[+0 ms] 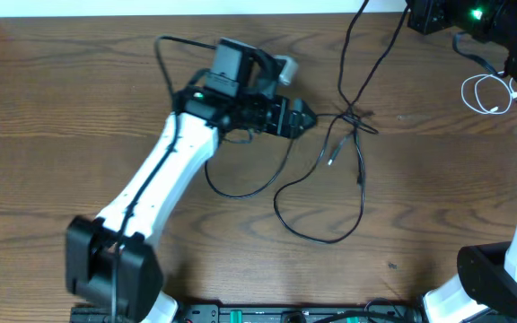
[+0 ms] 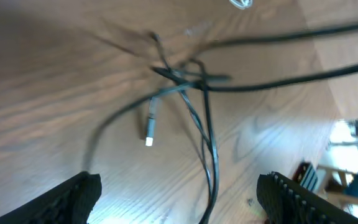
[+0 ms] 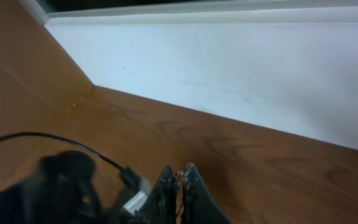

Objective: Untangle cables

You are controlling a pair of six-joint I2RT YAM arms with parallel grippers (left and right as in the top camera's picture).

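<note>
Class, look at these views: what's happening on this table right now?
The left gripper, jaws open, hovers short of the knot of black cables at mid-table, gripping nothing. The right gripper sits closed by the white wall. The white cable lies coiled apart at the right. The knot is not yet undone.

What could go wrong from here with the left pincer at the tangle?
1. The open left pincer faces the knot where several black cables cross; closing could pinch more than one strand and tighten it.
2. The loose plug beside the knot could snag in a loop when a strand is pulled.
</note>
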